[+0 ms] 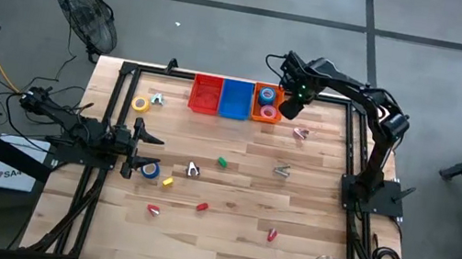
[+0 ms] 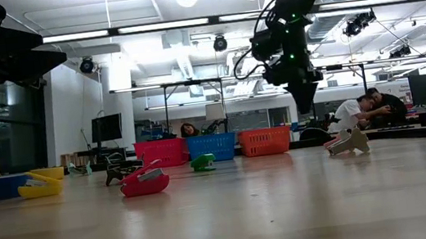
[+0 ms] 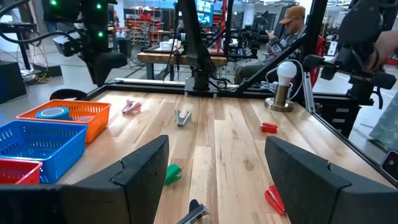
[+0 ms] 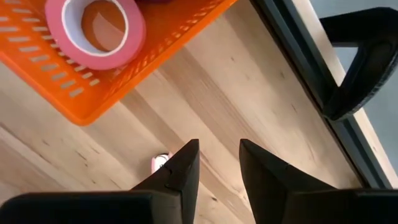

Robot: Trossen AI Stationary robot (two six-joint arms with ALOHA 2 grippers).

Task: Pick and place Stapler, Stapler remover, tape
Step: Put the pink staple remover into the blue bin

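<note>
Right gripper [image 4: 217, 163] hangs above the table just beside the orange basket [image 1: 267, 104], fingers a narrow gap apart and holding nothing; left gripper [image 3: 214, 168] is held high at the left edge, jaws wide, empty. Looks partly done: pink tape [image 4: 94, 30] and a blue roll [image 3: 52, 112] are in the orange basket, while a yellow roll [image 1: 140, 105], another blue roll [image 1: 150, 170], and the small staplers and removers, like the green stapler [image 1: 222, 161], lie scattered on the wood, and the red basket [image 1: 206, 94] and blue basket [image 1: 236, 99] look empty. Pale plank table in a black frame, a floor fan [image 1: 86, 14] off its far-left corner, and people [image 2: 365, 112] at benches in an open lab behind.
</note>
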